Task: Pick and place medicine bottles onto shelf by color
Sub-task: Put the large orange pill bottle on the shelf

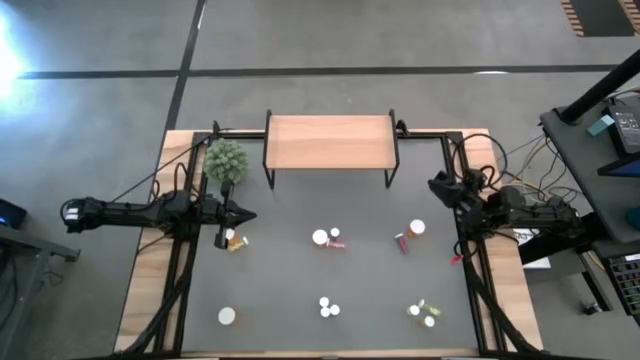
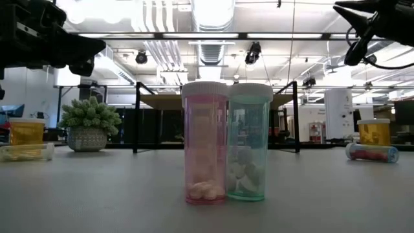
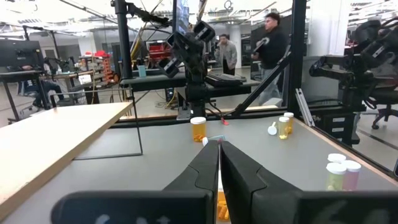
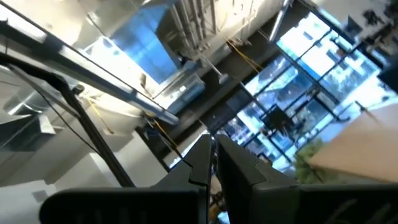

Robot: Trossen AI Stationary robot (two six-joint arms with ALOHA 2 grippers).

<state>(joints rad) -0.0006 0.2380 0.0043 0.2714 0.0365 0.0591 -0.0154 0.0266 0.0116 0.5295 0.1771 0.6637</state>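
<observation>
Left gripper (image 1: 244, 215) jaws shut, empty; orange medicine bottle (image 1: 236, 240) just below them. Right gripper (image 1: 437, 184) likewise shut. Bottle judged light, rigid, slick: grasp mid-body

Left arm lies stretched level from the table's left edge toward the centre, its left gripper (image 1: 243, 214) closed and empty, the fingers (image 3: 205, 171) pressed together. Right arm is folded at the right edge, its right gripper (image 1: 437, 183) raised, aimed toward the far left, fingers (image 4: 202, 165) pressed together, holding nothing.
</observation>
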